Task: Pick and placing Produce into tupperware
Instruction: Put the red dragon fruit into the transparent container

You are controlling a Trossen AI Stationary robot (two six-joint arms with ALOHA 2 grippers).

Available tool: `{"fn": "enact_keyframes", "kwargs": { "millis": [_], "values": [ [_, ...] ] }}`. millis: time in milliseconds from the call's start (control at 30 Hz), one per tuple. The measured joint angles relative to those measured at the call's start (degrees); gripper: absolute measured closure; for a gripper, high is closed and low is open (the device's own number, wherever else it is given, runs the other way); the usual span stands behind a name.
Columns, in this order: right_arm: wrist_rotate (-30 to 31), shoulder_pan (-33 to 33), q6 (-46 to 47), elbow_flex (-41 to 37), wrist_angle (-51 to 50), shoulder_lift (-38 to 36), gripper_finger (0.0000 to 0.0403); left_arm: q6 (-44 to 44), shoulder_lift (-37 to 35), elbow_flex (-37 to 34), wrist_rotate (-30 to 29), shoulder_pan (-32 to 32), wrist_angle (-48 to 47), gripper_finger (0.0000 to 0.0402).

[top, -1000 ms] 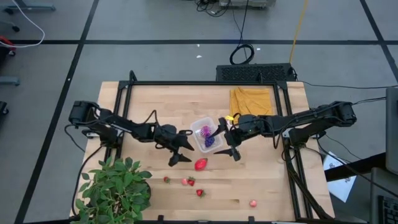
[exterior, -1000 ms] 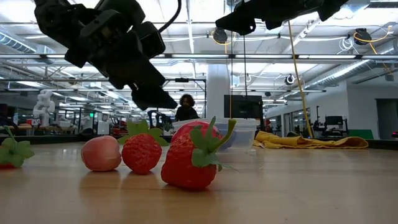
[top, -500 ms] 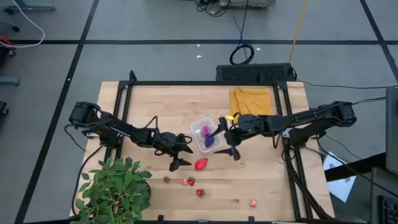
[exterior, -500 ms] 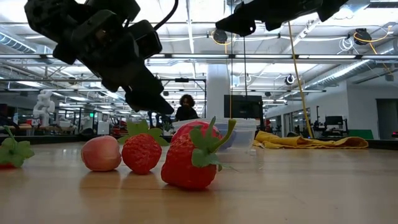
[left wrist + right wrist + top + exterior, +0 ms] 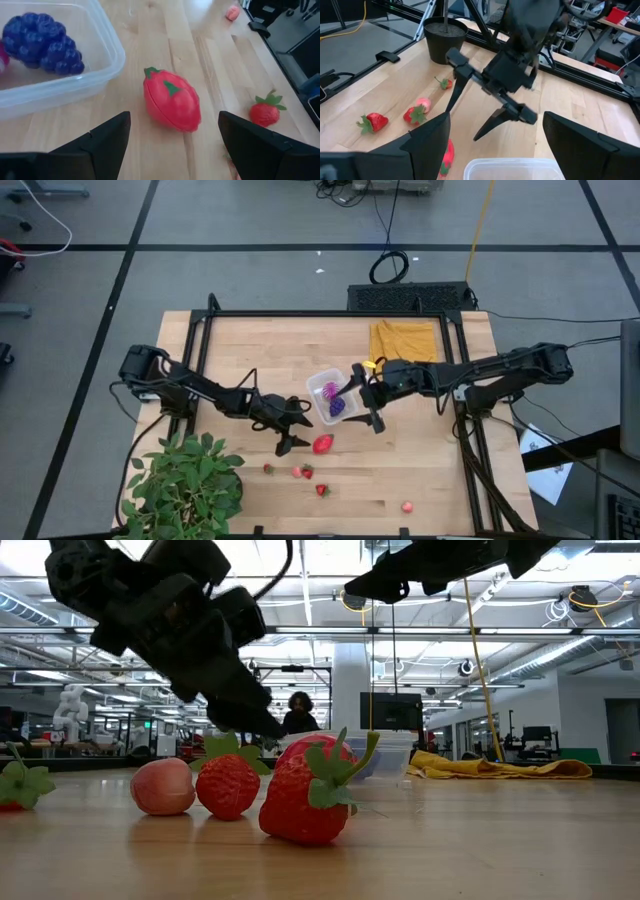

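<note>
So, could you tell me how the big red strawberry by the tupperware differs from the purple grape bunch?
The big strawberry is red and smooth; the grape bunch is dark purple and knobbly. The strawberry lies on the bare table, just ahead of and below the open fingers of the left gripper; the grapes sit inside the tupperware. Neither is held.

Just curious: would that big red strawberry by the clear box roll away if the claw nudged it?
Probably a bit: the strawberry is rounded and lies on its side on smooth wood. Its glossy skin looks slippery, likely hard, light plastic.

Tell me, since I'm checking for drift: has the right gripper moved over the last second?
Barely. In the high view the right gripper has edged slightly away from the table's front edge and stays beside the tupperware, fingers open.
</note>
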Motion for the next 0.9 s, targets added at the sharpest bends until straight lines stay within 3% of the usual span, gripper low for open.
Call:
{"fn": "enact_keyframes", "kwargs": {
  "millis": [300,900],
  "values": [
    [0.0,0.0,0.0,0.0,0.1,0.0,0.0096,-1.6,3.8,0.0,-1.4,-0.2,5.7,0.0094],
    [0.0,0.0,0.2,0.0,0.0,0.0,0.0096,-7.2,6.2,1.8,-6.6,-1.8,4.8,0.0094]
  ]
}}
